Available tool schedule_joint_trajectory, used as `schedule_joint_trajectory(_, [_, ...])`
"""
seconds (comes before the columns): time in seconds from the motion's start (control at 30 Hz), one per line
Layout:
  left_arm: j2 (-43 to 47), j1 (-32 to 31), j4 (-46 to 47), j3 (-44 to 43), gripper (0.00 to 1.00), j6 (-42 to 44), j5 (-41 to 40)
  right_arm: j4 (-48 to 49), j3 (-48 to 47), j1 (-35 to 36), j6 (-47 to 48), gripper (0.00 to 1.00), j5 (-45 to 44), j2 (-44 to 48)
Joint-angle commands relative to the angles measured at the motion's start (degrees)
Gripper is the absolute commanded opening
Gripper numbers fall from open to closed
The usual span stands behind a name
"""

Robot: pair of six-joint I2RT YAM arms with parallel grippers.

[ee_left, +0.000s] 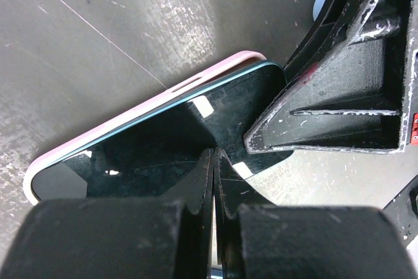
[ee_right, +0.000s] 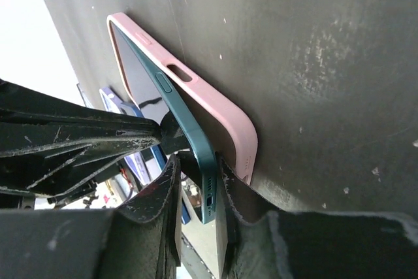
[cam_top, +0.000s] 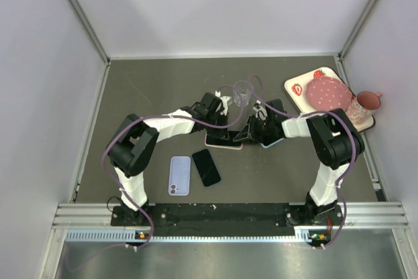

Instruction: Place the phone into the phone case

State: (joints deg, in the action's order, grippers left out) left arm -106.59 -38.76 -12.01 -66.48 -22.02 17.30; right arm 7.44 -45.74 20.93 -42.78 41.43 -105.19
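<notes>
Centrally on the scuffed grey table [cam_top: 163, 89], a glossy teal phone [ee_left: 183, 142] tilts from its matte pink case [ee_left: 130, 119]; left gripper [ee_left: 214, 160], fingers together, touches the glass; right gripper [ee_right: 199, 171] straddles its edge, jaws slightly apart.

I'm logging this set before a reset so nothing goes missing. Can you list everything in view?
phone case: one, pink, flat at table centre
phone: one, dark teal edge, black screen, far end in the case, near end lifted
lavender phone: one, back up, near side, left of centre
black phone: one, just right of the lavender one
light blue item: one, mostly hidden under the right arm
tray: one, white with strawberries, far right
plate: one, pink dotted, on the tray
cup: one, pink, at the tray's right end
table: one, dark grey
left gripper: black, jaws shut over the screen
right gripper: black, jaws either side of the lifted end
</notes>
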Motion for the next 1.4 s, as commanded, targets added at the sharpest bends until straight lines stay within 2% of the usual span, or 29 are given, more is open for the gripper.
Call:
schedule_joint_trajectory(0.0, [-3.10, -0.35, -1.70, -0.14, 0.00, -0.13, -0.86, -13.23, -0.32, 3.95, 6.57, 0.18, -13.22, -3.53])
schedule_joint_trajectory(0.23, [-5.03, -0.35, -3.63, 0.38, 0.00, -0.22, -1.30, -17.19, -1.63, 4.21, 8.85, 0.44, -15.41, -1.69])
schedule_joint_trajectory(0.43, [-5.30, -0.35, -4.24, 1.79, 0.00, -0.30, -4.54, -20.80, -2.86, 4.21, 10.52, 0.54, -17.78, 2.17])
schedule_joint_trajectory(0.67, [-5.83, -0.26, -6.79, 2.05, 0.00, 0.05, -9.30, -23.70, -3.83, 4.30, 11.32, 0.59, -18.84, 5.95])
schedule_joint_trajectory(1.17, [-6.88, -0.17, -7.68, 3.72, 0.00, 0.66, -11.50, -27.04, -4.45, 4.04, 11.76, 0.60, -17.00, 16.68])
schedule_joint_trajectory(1.37, [-6.09, -0.09, -7.41, 3.90, 0.00, 0.75, -11.67, -26.25, -4.19, 3.59, 10.88, 0.69, -16.91, 17.04])
